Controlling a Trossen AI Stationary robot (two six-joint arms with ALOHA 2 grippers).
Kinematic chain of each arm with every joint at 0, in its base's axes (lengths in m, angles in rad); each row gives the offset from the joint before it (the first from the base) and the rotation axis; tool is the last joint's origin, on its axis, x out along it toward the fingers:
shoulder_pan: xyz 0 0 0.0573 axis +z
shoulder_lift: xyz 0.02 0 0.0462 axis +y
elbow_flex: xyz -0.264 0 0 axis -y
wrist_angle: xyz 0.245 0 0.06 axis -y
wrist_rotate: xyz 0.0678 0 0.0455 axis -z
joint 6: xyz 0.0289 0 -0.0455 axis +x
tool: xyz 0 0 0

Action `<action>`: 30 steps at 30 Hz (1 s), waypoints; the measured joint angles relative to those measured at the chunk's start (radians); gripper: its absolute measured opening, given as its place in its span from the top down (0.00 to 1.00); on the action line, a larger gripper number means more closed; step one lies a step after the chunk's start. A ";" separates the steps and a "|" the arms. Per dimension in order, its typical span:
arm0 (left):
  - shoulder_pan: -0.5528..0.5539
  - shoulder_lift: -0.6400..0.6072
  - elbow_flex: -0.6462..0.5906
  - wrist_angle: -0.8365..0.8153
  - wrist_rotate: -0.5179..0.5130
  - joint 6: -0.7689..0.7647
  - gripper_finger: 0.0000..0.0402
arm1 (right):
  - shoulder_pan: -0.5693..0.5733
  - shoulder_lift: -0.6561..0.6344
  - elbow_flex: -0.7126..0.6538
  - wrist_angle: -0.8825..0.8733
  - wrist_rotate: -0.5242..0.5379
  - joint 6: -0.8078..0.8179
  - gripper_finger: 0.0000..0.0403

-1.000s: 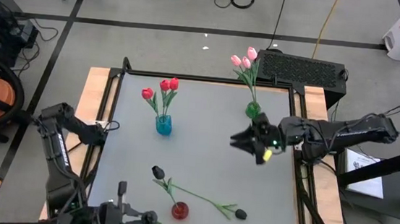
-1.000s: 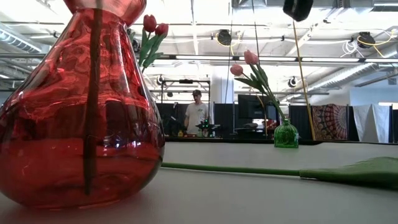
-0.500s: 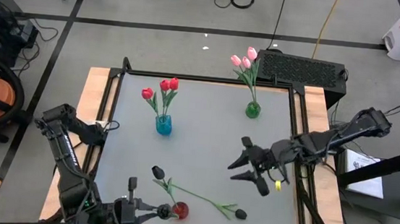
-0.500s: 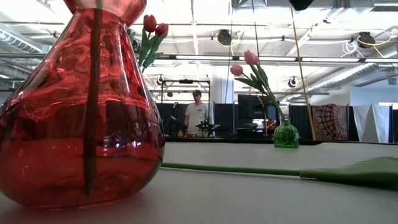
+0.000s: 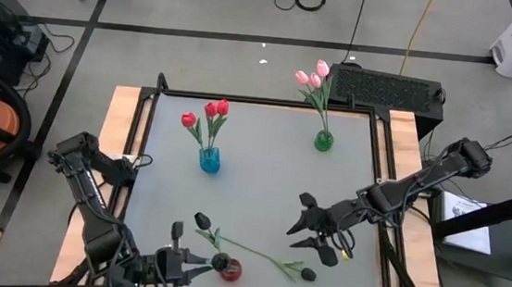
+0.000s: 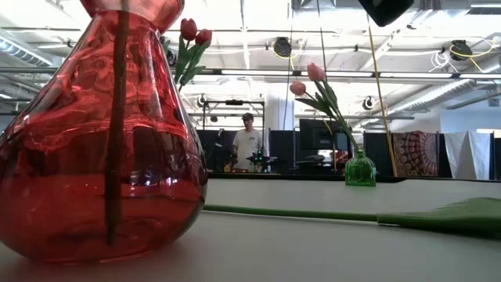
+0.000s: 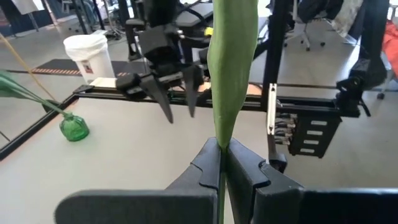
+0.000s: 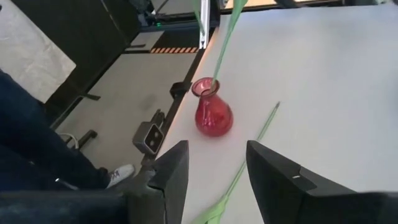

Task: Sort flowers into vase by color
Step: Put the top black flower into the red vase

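Spanning most of the high view, the grey surface (image 5: pixel 261 190) carries three small vases and both arms reach over its near half. The right arm comes in from the right edge, and the right gripper (image 5: pixel 315 234) hangs over the surface near the loose black tulip (image 5: pixel 265 256), its jaws released and holding nothing; in the right wrist view the two dark fingers (image 8: pixel 174 171) stand apart with the loose tulip's green stem and leaf showing between them. The left gripper (image 5: pixel 201 262) sits at the near edge just beside the red vase (image 5: pixel 230 269), its jaws clenched on a green stem or leaf (image 7: pixel 231 68) that rises straight up between them in the left wrist view. Which flower this belongs to I cannot tell for sure, though in the right wrist view a green stem stands in the red vase's mouth.

The blue vase (image 5: pixel 209 160) stands toward the left of the surface and holds the three red tulips (image 5: pixel 207 113). The green vase (image 5: pixel 324 141) stands near the far right corner and holds the three pink tulips (image 5: pixel 312 77). One black tulip (image 5: pixel 202 221) shows its bud up and left of the red vase, its stem running down towards the vase. The loose black tulip lies flat on the surface, its stem stretching right of the red vase to a dark bud (image 5: pixel 307 274) near the front edge.
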 joint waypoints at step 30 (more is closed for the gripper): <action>0.066 0.094 -0.001 0.217 0.021 0.084 0.97 | 0.008 0.005 0.000 -0.002 0.001 0.002 0.62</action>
